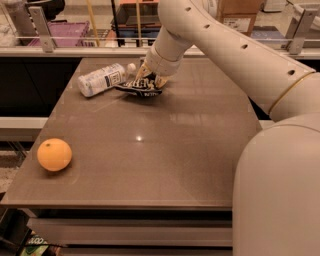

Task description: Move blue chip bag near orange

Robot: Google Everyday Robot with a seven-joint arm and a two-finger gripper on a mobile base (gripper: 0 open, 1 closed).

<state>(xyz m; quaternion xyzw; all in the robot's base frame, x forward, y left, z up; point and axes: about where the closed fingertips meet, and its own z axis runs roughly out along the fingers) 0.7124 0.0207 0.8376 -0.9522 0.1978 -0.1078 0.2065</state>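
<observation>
Item: blue chip bag [139, 90], dark, crinkled, white lettering; location far part of the table [190, 150], a little left of centre, lying low at the surface, whether resting on it or just raised cannot be told. Gripper [152, 80]: set directly on the bag's far right upper edge, its two pale fingers closed onto the crumpled foil. Arm [225, 45]: white, reaches in from the right and near side, passing over the table's far right part down to the bag. Clear plastic bottle [102, 79]: white label, on its side, just beside the bag on the left, white cap pointing right toward the gripper. Orange [54, 154]: round, sits alone at the near left of the table close to the left edge, well apart from the bag and the bottle. Beyond the far edge: a purple crate [65, 32] at left and a cardboard box [235, 15] at right.
</observation>
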